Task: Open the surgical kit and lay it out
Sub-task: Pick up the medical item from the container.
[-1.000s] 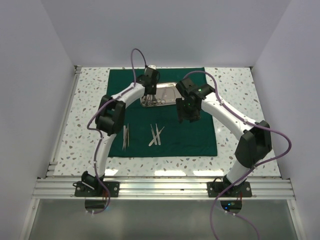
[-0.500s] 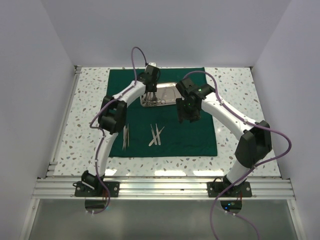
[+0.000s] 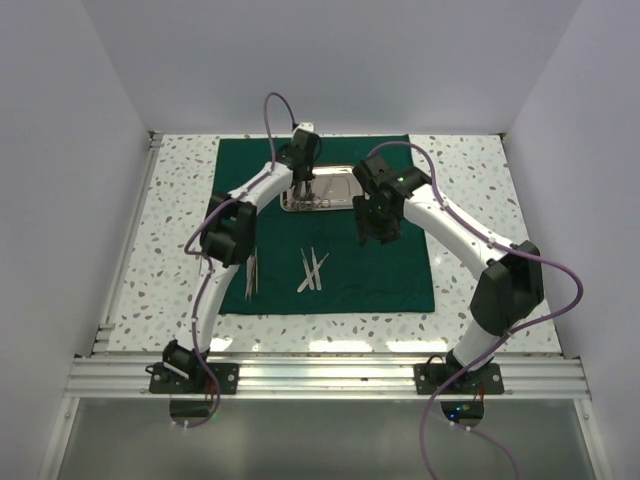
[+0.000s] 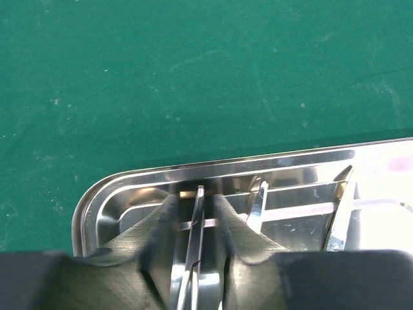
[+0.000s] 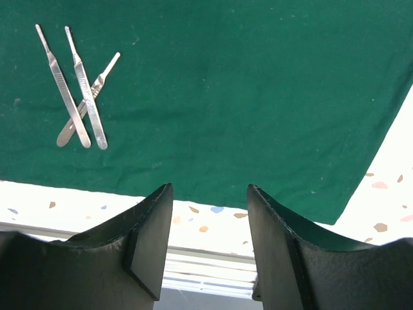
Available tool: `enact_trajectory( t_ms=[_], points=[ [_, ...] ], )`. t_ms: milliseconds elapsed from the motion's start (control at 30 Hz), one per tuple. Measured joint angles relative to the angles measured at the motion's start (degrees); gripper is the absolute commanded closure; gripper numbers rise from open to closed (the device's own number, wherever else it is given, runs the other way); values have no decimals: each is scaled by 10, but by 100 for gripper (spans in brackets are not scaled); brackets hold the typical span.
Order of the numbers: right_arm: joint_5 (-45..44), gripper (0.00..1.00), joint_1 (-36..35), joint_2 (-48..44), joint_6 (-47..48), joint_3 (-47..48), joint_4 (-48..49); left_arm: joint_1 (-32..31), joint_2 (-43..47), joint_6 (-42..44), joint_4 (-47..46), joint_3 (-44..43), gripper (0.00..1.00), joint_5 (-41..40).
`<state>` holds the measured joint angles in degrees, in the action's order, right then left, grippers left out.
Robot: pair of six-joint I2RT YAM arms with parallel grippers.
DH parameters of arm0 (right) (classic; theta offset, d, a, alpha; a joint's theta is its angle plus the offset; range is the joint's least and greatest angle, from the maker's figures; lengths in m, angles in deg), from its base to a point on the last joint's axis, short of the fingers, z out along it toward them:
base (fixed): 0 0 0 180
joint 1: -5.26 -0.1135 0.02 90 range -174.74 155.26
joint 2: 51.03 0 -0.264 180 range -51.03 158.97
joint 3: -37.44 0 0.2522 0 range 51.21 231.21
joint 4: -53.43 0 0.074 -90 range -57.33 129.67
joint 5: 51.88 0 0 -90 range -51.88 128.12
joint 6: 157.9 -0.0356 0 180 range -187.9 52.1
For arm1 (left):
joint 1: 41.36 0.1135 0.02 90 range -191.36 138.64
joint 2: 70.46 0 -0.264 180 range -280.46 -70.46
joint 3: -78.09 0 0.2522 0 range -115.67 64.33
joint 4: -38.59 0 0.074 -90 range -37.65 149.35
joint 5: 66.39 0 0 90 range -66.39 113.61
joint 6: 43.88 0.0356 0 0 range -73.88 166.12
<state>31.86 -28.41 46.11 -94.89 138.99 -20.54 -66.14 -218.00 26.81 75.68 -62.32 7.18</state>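
Inside the steel tray, the left claw is closing around a slim instrument; right claw hangs spread, empty.

- Tray: its right and near parts are cut off by the left wrist view's edges.
- Instrument between the left end effector fingers: only a slim tip shows, type unclear.
- Top view: tray contents too small to identify.

Plain white walls enclose a speckled terrazzo bench — an aluminium rail along its near edge.
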Motion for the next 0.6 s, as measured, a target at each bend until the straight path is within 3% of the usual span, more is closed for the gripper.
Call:
enact_trajectory(
  t_ms=[233, 600],
  points=[
    [0, 47, 1, 4, 1, 2, 0, 2, 15, 4, -20, 33, 100, -8],
    [0, 48, 7, 9, 2, 6, 2, 4, 19, 6, -26, 37, 100, -1]
  ],
)
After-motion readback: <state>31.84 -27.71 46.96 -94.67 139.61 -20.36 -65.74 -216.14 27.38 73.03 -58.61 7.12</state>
